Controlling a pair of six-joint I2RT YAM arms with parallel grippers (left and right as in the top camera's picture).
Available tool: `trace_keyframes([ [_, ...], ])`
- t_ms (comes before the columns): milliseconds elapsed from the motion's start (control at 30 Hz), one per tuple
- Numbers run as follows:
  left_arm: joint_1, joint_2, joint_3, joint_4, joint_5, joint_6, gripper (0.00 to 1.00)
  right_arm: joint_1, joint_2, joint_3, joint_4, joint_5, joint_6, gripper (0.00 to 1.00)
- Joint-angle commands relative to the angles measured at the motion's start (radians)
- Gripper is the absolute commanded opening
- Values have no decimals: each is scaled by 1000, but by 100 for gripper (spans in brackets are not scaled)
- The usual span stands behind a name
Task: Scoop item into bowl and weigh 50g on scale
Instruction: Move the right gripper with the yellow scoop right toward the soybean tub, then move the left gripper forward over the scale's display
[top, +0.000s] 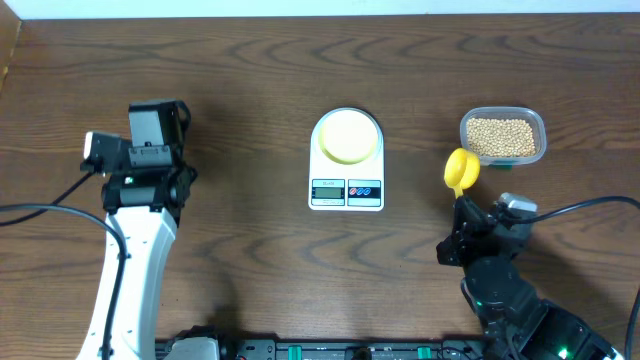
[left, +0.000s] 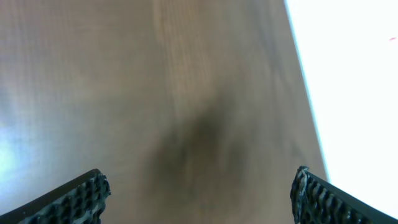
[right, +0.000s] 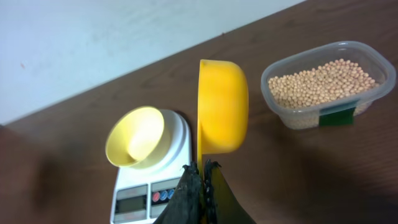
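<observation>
1. Step in hand, as judged: the first scoop. The bowl (right: 135, 137) sits on the scale (top: 346, 192) platform and shows no beans inside. The display is too small to read.
2. The right gripper (right: 202, 171) is clamped on the handle of the yellow measuring spoon (right: 222, 115). The spoon cup is turned on its side with its mouth toward the bowl. I cannot tell if it carries anything, but none is seen.
3. The beans (top: 501, 137) fill the clear tub (right: 298, 115), at 3 o'clock of the scale. The tub lies at 1 o'clock of the spoon, near but apart.
4. The left gripper (left: 199, 193) has its fingers spread wide, holds nothing, and hangs over bare table (left: 155, 93) at 9 o'clock of the scale, well apart.
5. The next move calls for:
   - swinging the spoon toward 1 o'clock
   - rolling the cup mouth-down into the beans
   - levelling it out
   - carrying it toward 9 o'clock over the bowl
6. Risk: beans rolling off during transit.
</observation>
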Motion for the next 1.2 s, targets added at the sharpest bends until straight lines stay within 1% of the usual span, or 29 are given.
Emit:
trace_keyframes([
  [0, 4, 16, -6, 57, -14, -3, 96, -29, -6, 21, 23, -19, 67, 1],
  [233, 4, 19, -6, 123, -13, 11, 96, -69, -6, 21, 78, -55, 70, 1],
  [300, 3, 19, -6, 130, -9, 11, 96, -69, -5, 21, 78, -85, 36, 1],
  [367, 3, 19, -6, 129, 26, 15, 96, -69, -5, 21, 80, -127, 7, 1],
  [400, 3, 18, -6, 129, 69, 27, 96, -69, -5, 21, 80, -163, -10, 1],
  [433, 3, 18, -6, 125, 148, 42, 96, -69, -5, 21, 80, -210, -39, 1],
  [533, 3, 18, -6, 82, 283, 60, 96, -69, -5, 21, 79, -286, -76, 1],
  [600, 3, 18, -6, 6, 430, 65, 96, -69, -5, 21, 79, -342, -98, 1],
  [700, 3, 18, -6, -88, 653, 146, 96, -69, -5, 21, 72, -405, -98, 1],
  [733, 3, 17, -6, -125, 720, 188, 90, -69, -5, 21, 66, -416, -100, 1],
  [800, 3, 17, -6, -201, 814, 270, 60, -69, -5, 21, 56, -426, -101, 1],
  [867, 3, 17, -6, -290, 862, 337, 35, -69, -5, 21, 56, -457, -101, 1],
  [933, 3, 17, -6, -383, 863, 374, 11, -69, -5, 21, 56, -502, -101, 1],
  [967, 3, 17, -6, -413, 864, 389, 7, -69, -5, 21, 53, -525, -101, 1],
  [1033, -4, 15, -6, -449, 866, 427, 7, -69, -5, 21, 41, -560, -101, 1],
  [1100, -25, 8, -6, -443, 885, 477, 7, -69, -5, 21, 21, -572, -100, 1],
  [1167, -58, -5, -6, -419, 890, 499, 7, -69, -5, 21, 3, -575, -100, 1],
])
